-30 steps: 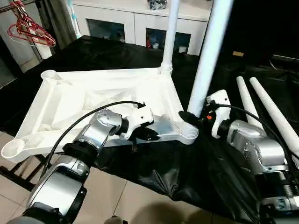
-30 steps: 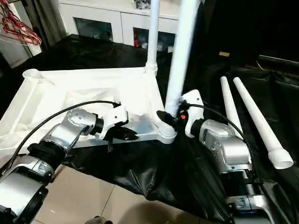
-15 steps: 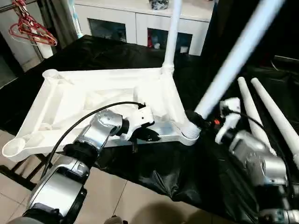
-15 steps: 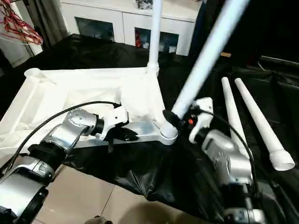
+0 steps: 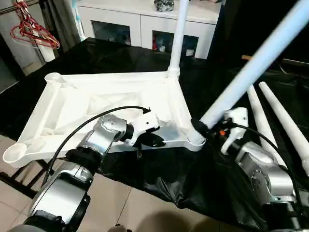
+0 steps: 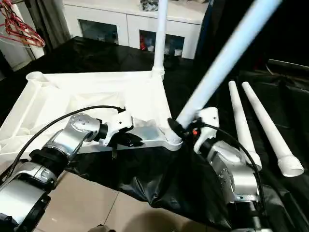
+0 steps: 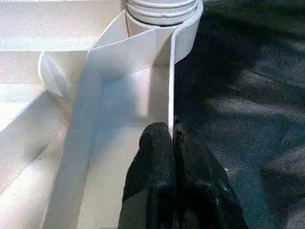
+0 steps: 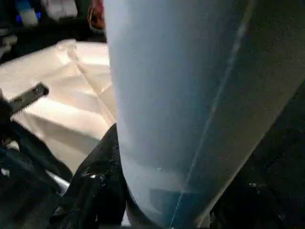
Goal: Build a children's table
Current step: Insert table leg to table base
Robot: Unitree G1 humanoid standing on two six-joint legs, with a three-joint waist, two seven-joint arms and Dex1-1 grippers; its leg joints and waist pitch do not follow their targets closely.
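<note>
Left wrist view: the left gripper point(image 7: 172, 138) is seen pinched closed on the thin side wall of the upturned table top point(image 5: 111, 96), one black finger on each face of the wall, just short of the near right corner socket point(image 5: 195, 141). In the head views this hold lies on the top's near edge, beside that corner.

In the right wrist view the right gripper point(image 5: 199, 129) is clamped around the thick end of a leg point(image 5: 251, 72), a dark finger point(image 8: 95, 186) being pressed against its side. The foot of that leg is lodged at the near right corner socket, but its long axis is tilted well away from upright, up and toward the robot's right. A second leg point(image 5: 176, 36) stands upright in the far right corner socket. Two loose legs point(image 6: 256, 123) lie side by side on the black cloth point(image 5: 159, 174) to the right of the top, apart from it.

The coming move is judged to turn on that tilt: the leg must be brought upright over its socket, by the right arm that already holds it, while the top is steadied by the left.
</note>
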